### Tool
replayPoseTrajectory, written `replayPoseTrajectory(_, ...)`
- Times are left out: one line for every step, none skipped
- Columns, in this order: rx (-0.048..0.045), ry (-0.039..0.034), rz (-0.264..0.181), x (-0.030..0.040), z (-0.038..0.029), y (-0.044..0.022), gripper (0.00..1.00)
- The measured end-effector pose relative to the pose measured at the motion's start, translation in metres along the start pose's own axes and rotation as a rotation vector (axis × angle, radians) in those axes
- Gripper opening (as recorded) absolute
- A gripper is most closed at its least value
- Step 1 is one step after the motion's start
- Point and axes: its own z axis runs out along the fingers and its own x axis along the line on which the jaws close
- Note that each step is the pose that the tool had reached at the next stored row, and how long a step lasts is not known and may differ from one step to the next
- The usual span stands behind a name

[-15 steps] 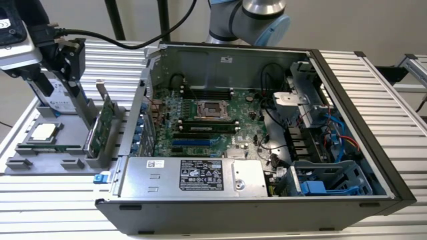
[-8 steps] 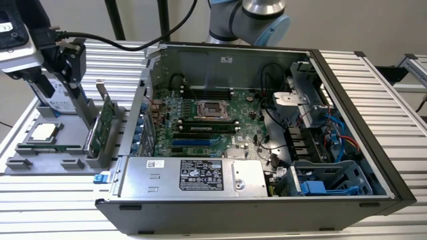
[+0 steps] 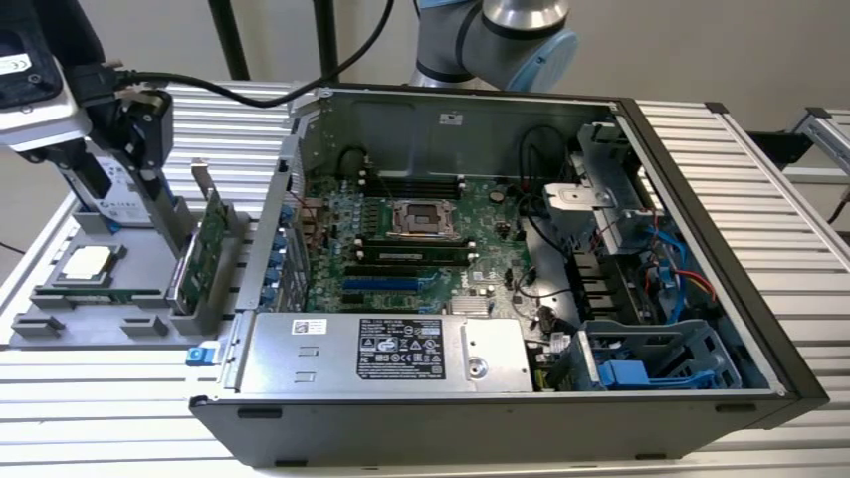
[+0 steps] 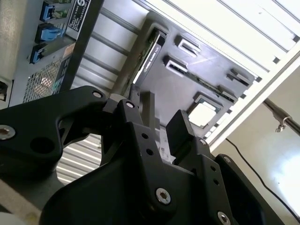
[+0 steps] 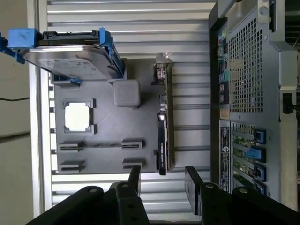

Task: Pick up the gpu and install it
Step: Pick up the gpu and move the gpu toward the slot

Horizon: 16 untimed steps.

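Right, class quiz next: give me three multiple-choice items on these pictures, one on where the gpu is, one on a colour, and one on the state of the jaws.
1. Where is the gpu?
A. lying flat on the floor
B. on edge in the gray tray beside the computer case
C. between the jaws

2. What colour is the frame around the hard drive?
A. red
B. blue
C. yellow

3. How do the jaws stand?
A. open and empty
B. shut on the gpu
C. shut on the hard drive

Answers:
1 B: the first wrist view shows it standing in a tray slot, outside the case.
2 B: blue pieces wrap the drive's ends.
3 A: both wrist views show a gap with nothing gripped.
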Motion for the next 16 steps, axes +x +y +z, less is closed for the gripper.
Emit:
replayPoseTrajectory(0.0,0.0,0.0,0.0,0.0006,0.0,1.0)
replayPoseTrajectory(0.0,0.0,0.0,0.0,0.0013,-0.0001,1.0)
replayPoseTrajectory(0.0,0.0,0.0,0.0,0.002,-0.0001,1.0)
replayPoseTrajectory(0.0,0.0,0.0,0.0,0.0025,-0.0001,1.0)
replayPoseTrajectory(0.0,0.0,0.0,0.0001,0.003,-0.0001,1.0)
replayPoseTrajectory(0.0,0.0,0.0,0.0,0.0035,-0.0002,1.0)
replayPoseTrajectory(0.0,0.0,0.0,0.0001,0.0039,-0.0002,1.0)
replayPoseTrajectory(0.0,0.0,0.0,0.0001,0.0042,-0.0002,1.0)
replayPoseTrajectory(0.0,0.0001,0.0,0.0001,0.0044,-0.0002,1.0)
replayPoseTrajectory(0.0001,0.0001,0.0,0.0001,0.0045,-0.0002,1.0)
replayPoseTrajectory(0.0001,0.0002,0.0,0.0001,0.0046,-0.0003,1.0)
replayPoseTrajectory(0.0001,0.0001,0.0,0.0001,0.0047,-0.0002,1.0)
replayPoseTrajectory(0.0,0.0,0.0,0.0001,0.0047,-0.0002,1.0)
replayPoseTrajectory(-0.0001,0.0,0.0,0.0001,0.0048,-0.0002,1.0)
replayPoseTrajectory(0.0,0.0,0.0,0.0001,0.0048,-0.0002,1.0)
replayPoseTrajectory(0.0,0.0,0.0,0.0001,0.0049,-0.0002,1.0)
